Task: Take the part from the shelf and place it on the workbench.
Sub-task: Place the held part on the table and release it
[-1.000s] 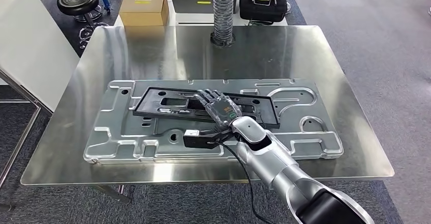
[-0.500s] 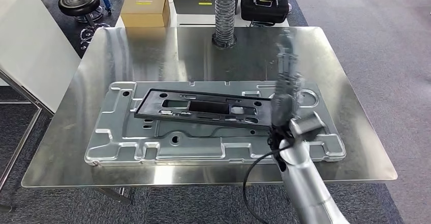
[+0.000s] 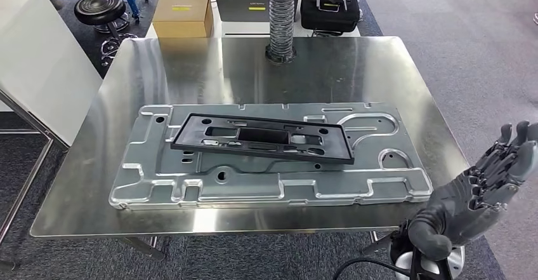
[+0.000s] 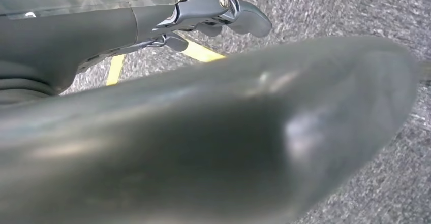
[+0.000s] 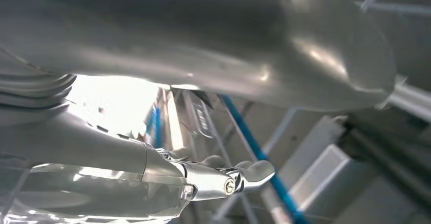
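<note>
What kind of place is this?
Probably a factory-style workshop or test lab: a steel workbench carries a stamped metal panel with a black frame part on it, with a tool case behind.

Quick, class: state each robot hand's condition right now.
Left hand: whether open or curled cannot be told; holding nothing, over the carpeted floor.
Right hand: open, holding nothing, beside the table.

**Room around the workbench**

Near edge and both side margins of the steel workbench (image 3: 393, 70) are bare. The stamped metal panel (image 3: 190, 185) hogs the middle (black frame (image 3: 260, 139) on top). A coiled hose (image 3: 281, 16) blocks the far edge.
</note>
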You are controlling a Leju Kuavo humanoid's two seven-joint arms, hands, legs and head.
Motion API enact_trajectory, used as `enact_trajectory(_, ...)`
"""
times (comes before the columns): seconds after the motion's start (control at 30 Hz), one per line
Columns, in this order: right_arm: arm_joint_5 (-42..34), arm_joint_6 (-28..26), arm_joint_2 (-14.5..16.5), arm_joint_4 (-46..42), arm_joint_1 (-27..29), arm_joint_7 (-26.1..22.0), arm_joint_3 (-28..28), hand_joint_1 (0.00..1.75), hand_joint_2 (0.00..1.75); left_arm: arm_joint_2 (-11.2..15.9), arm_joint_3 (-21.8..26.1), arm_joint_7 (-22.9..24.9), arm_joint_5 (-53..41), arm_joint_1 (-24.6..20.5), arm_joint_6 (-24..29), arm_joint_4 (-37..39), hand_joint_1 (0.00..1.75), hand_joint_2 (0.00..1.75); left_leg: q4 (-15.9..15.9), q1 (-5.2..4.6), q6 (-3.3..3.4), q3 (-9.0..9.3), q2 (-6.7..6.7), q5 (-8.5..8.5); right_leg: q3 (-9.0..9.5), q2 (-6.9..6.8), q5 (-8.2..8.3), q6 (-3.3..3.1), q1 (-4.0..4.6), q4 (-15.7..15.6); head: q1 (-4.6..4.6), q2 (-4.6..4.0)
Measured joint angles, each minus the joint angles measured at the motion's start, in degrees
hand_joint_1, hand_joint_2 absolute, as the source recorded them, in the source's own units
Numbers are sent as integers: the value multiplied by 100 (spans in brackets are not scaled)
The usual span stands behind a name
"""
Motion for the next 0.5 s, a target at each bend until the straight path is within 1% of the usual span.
enact_trajectory(0.03, 251, 1, 38, -76, 82, 1, -47, 0, 0, 2, 16, 2, -9, -2, 8, 0, 0, 0, -15, 4, 38, -10, 7, 32, -15, 1, -46, 31, -11, 35, 2, 0)
enact_trajectory(0.07, 506, 1, 85, -148, 157, 2, -100, 0, 0, 3, 34, 3, -15, -4, 18, 0, 0, 0, -32, 12, 77, -31, 17, 71, -64, 1, -179, 63, -24, 159, 9, 1)
enact_trajectory(0.1, 721, 2, 136, -212, 225, 3, -158, 0, 0, 3, 51, 4, -19, -6, 27, 0, 0, 0, -45, 21, 108, -66, 29, 113, -154, 1, -394, 94, -38, 405, 14, 1)
enact_trajectory(0.17, 974, 2, 233, -293, 346, 5, -277, 0, 0, 3, 80, 4, -11, -8, 37, 0, 0, 0, -38, 18, 135, -175, 43, 188, -410, -2, -906, 148, -63, 1158, 22, 1)
enact_trajectory(0.2, 1018, 2, 279, -308, 405, 5, -343, 0, 0, 3, 91, 4, -3, -7, 42, 0, 0, 0, -30, 15, 134, -236, 46, 224, -493, -2, -1061, 163, -72, 1472, 22, 1)
enact_trajectory(0.23, 1027, 2, 324, -313, 459, 5, -418, 0, 0, 3, 104, 4, 7, -7, 48, 0, 0, 0, -20, 12, 130, -298, 46, 261, -482, -3, -1102, 168, -77, 1601, 22, 1)
enact_trajectory(0.27, 994, 2, 367, -309, 506, 5, -506, 0, 0, 3, 120, 3, 13, -6, 54, 0, 0, 0, -10, 8, 124, -358, 46, 300, -351, -3, -1034, 160, -80, 1490, 22, 1)
enact_trajectory(0.3, 921, 2, 406, -299, 545, 5, -612, 0, 0, 3, 139, 0, 16, -6, 63, 0, 0, 0, -4, 4, 115, -415, 44, 341, -105, -3, -896, 138, -78, 1160, 23, 1)
enact_trajectory(0.33, 832, 3, 440, -282, 577, 5, -730, 0, 0, 0, 160, -4, 16, -9, 70, -1, 0, 0, 2, 1, 104, -461, 41, 385, 212, -4, -772, 100, -69, 700, 21, 1)
enact_trajectory(0.37, 745, 3, 471, -256, 611, 7, -858, 0, 0, -5, 178, -11, 16, -8, 77, -1, 0, 0, -3, -3, 82, -490, 36, 431, 484, -9, -682, 69, -51, 291, 16, 1)
enact_trajectory(0.4, 685, -1, 505, -227, 650, 8, -995, 0, 0, -11, 191, -17, 14, -4, 83, -2, 0, 0, -14, -2, 53, -499, 32, 475, 665, -12, -622, 35, -26, -4, 15, 1)
enact_trajectory(0.43, 655, -6, 538, -201, 696, 8, -1129, 0, 0, -16, 203, -22, 9, -1, 85, -2, 0, 0, -27, 3, 19, -495, 30, 515, 747, -15, -607, 7, 0, -155, 14, 1)
enact_trajectory(0.47, 640, -11, 573, -174, 757, 8, -1263, 0, 0, -20, 213, -26, 2, 7, 86, -2, 0, 0, -54, 9, -20, -487, 28, 557, 738, -17, -579, -15, 22, -180, 15, 1)
enact_trajectory(0.5, 636, -17, 608, -150, 827, 7, -1400, 0, 0, -20, 223, -28, -10, 14, 85, -2, 0, 0, -78, 11, -59, -481, 27, 601, 714, -18, -523, -52, 22, -216, 23, 1)
